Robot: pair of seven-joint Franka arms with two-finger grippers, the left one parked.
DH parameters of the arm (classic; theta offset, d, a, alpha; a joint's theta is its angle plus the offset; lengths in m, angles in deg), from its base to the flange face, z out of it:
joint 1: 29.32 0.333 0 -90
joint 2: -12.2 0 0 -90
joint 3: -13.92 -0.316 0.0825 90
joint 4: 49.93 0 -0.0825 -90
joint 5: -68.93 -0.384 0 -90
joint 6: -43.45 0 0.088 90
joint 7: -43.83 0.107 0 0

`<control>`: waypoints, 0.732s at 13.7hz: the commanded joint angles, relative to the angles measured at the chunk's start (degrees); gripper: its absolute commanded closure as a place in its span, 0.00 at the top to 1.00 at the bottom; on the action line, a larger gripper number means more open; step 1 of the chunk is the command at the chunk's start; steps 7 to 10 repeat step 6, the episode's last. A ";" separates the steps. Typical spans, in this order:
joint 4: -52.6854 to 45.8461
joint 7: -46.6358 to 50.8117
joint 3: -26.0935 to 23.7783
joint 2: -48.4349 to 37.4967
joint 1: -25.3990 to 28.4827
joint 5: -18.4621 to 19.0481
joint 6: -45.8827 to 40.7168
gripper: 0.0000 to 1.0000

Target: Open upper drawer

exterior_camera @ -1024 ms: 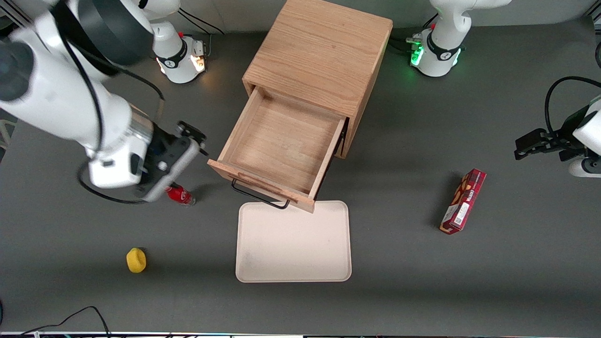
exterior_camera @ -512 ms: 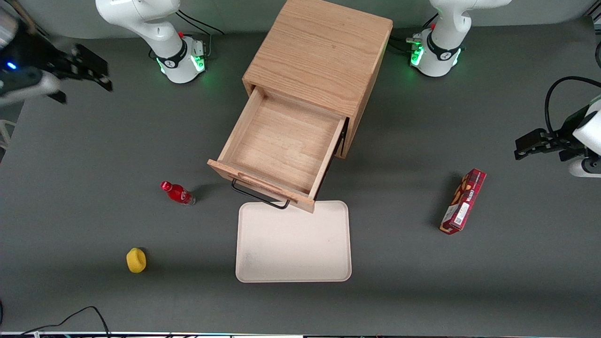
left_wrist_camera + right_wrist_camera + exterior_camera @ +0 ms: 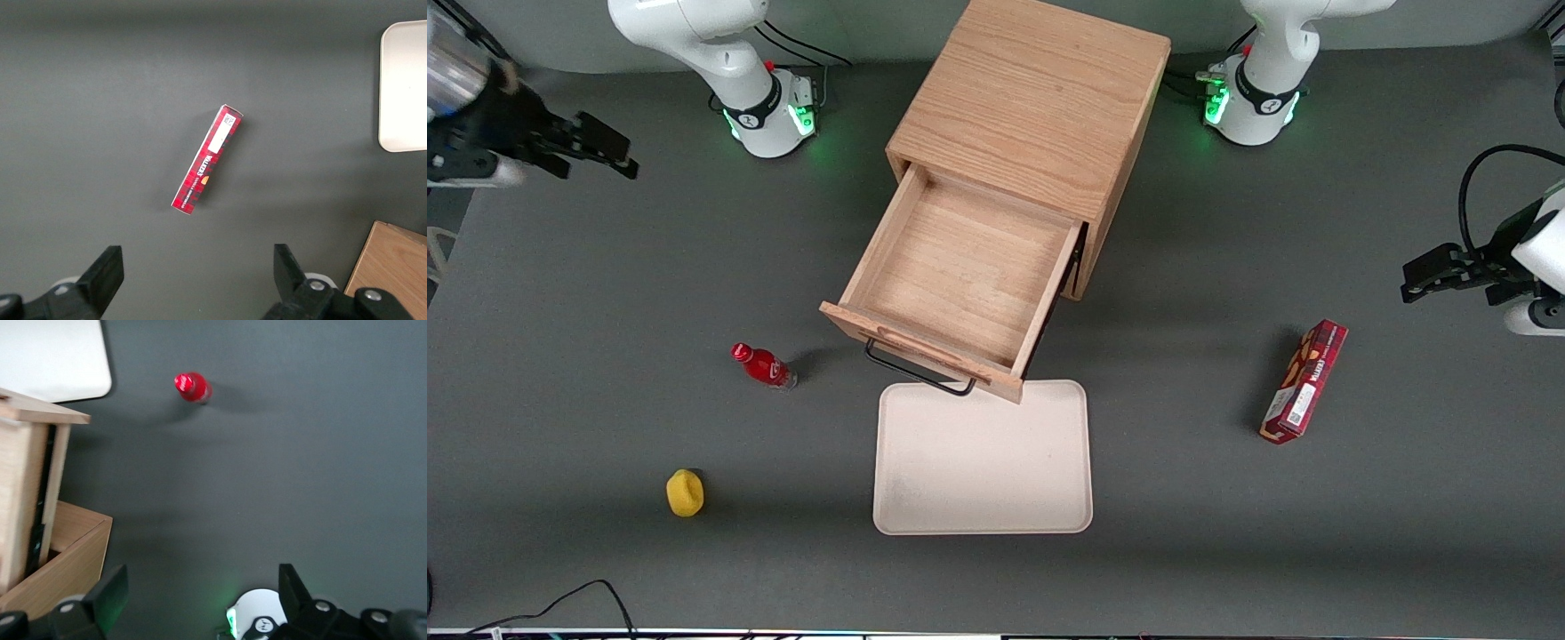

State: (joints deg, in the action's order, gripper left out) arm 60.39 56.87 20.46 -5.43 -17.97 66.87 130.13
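Cabinet [image 3: 1040, 98] mid-table. Upper drawer [image 3: 960, 276] pulled fully out toward front camera, interior bare, black handle [image 3: 916, 373] overhanging cream tray [image 3: 983, 458]. Gripper [image 3: 605, 151] raised at working arm's end of table, well apart from drawer, fingers spread, holding nothing. Red box [image 3: 1303, 380] toward parked arm's end. Red bottle [image 3: 763, 365] standing beside drawer front. Yellow object [image 3: 685, 492] nearer front camera than bottle.
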 commanded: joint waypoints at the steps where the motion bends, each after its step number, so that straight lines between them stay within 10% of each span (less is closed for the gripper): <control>1: 3.42 3.04 0.58 -0.48 0.60 4.31 3.23 1.00; 10: -4.67 2.34 0.85 4.63 0.60 7.33 2.79 1.00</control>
